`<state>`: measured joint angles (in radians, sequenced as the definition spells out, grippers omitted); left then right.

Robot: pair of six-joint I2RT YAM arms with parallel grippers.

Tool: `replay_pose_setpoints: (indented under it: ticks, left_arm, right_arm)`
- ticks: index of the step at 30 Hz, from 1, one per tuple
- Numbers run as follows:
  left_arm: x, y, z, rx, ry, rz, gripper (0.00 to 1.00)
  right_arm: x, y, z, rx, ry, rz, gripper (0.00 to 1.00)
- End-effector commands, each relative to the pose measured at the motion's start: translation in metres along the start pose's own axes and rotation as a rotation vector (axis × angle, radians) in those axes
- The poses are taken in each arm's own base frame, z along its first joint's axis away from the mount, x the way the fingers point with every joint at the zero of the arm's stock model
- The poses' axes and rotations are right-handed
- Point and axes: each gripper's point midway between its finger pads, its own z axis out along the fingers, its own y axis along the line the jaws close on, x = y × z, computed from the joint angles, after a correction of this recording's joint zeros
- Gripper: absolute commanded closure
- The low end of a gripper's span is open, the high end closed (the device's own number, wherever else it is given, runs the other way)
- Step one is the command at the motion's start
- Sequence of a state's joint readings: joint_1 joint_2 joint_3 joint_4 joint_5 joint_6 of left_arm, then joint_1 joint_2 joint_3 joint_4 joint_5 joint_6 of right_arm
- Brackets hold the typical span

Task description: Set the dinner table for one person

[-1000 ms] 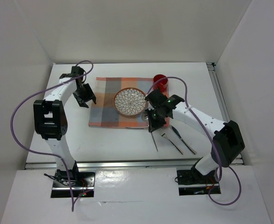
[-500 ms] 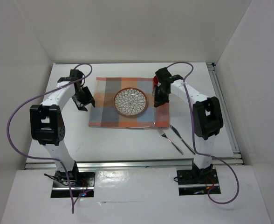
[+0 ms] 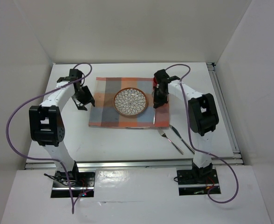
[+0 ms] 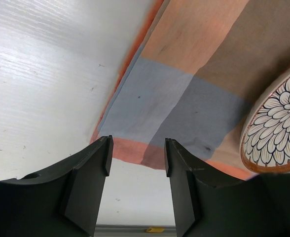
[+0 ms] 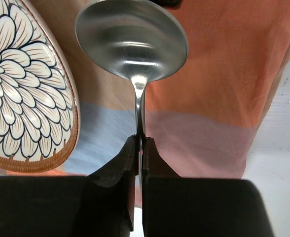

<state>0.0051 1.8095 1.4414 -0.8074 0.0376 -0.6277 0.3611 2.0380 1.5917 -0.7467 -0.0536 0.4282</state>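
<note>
The white dinner table (image 3: 113, 140) bears a checked orange, blue and grey placemat (image 3: 104, 112) with a flower-patterned plate (image 3: 131, 101) on it. My right gripper (image 3: 159, 99) is shut on the handle of a metal spoon (image 5: 132, 42), held above the right part of the placemat (image 5: 209, 98), beside the plate (image 5: 21, 94). My left gripper (image 3: 83, 99) is open and empty at the placemat's left edge; in the left wrist view its jaws (image 4: 136, 148) stand apart over the cloth's corner (image 4: 184, 89). A fork (image 3: 169, 139) and a knife (image 3: 183, 139) lie on the table at front right.
A red cup (image 3: 155, 81) stands at the placemat's far right corner, mostly hidden behind my right arm. A silver rail (image 3: 223, 107) runs along the table's right edge. White walls close in the left, back and right.
My right arm has swung from the cutlery at front right up to the placemat's right part, carrying the spoon. Only fork and knife remain there. My left gripper shifted slightly.
</note>
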Motion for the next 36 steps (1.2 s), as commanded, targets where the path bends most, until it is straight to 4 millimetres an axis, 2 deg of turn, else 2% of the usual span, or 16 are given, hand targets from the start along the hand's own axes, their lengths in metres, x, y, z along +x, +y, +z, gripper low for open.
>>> replay_pose_setpoints:
  ticks: [1, 6, 8, 11, 12, 16, 21, 22, 23, 24, 25, 26, 28, 29, 32, 36]
  left_arm:
    - [-0.003, 0.0, -0.016, 0.014, -0.04, 0.022, 0.38]
    - [-0.004, -0.001, -0.019, 0.019, -0.048, 0.023, 0.38]
    - [-0.002, 0.0, -0.022, 0.02, -0.051, 0.023, 0.38]
    - [-0.002, 0.002, -0.025, 0.013, -0.056, 0.023, 0.38]
    - [-0.003, 0.001, -0.028, 0.017, -0.063, 0.023, 0.38]
    - [-0.003, 0.0, -0.03, 0.017, -0.064, 0.023, 0.38]
    - [-0.009, -0.004, -0.041, 0.033, -0.09, 0.025, 0.38]
    - [-0.009, -0.004, -0.041, 0.033, -0.09, 0.025, 0.38]
    - [-0.012, -0.005, -0.044, 0.038, -0.099, 0.035, 0.38]
    - [-0.01, -0.004, -0.044, 0.034, -0.091, 0.034, 0.38]
    - [-0.012, -0.006, -0.046, 0.039, -0.1, 0.035, 0.38]
    - [-0.013, -0.006, -0.046, 0.039, -0.1, 0.035, 0.38]
    - [-0.013, -0.006, -0.046, 0.039, -0.1, 0.035, 0.38]
    - [-0.013, -0.006, -0.046, 0.039, -0.101, 0.044, 0.38]
    - [-0.014, -0.009, -0.049, 0.051, -0.104, 0.045, 0.38]
    - [-0.014, -0.009, -0.049, 0.051, -0.104, 0.045, 0.38]
  right_arm:
    - [-0.024, 0.003, 0.003, -0.01, -0.077, -0.005, 0.92]
    - [-0.015, 0.001, 0.006, -0.01, -0.058, -0.004, 0.82]
    - [-0.015, 0.002, 0.003, -0.023, -0.064, -0.005, 0.7]
    - [-0.015, 0.005, -0.005, -0.043, -0.073, -0.016, 0.67]
    - [-0.015, 0.005, -0.005, -0.043, -0.073, -0.016, 0.61]
    - [-0.01, 0.009, -0.018, -0.049, -0.076, -0.014, 0.61]
    - [-0.005, 0.0, -0.062, -0.036, -0.156, 0.005, 0.61]
    - [0.009, -0.007, -0.061, -0.025, -0.135, 0.005, 0.61]
    - [0.012, -0.007, -0.078, -0.042, -0.167, 0.004, 0.61]
    - [0.022, -0.012, -0.082, -0.036, -0.157, 0.005, 0.59]
    - [0.045, -0.024, -0.075, -0.014, -0.113, 0.006, 0.55]
    - [0.053, -0.025, -0.087, -0.034, -0.128, -0.006, 0.47]
    - [0.076, -0.033, -0.087, -0.039, -0.088, -0.006, 0.31]
    - [0.096, -0.041, -0.081, -0.03, -0.037, -0.004, 0.29]
    - [0.129, -0.036, -0.077, -0.07, 0.039, 0.014, 0.26]
    - [0.155, -0.035, -0.07, -0.078, 0.096, 0.021, 0.26]
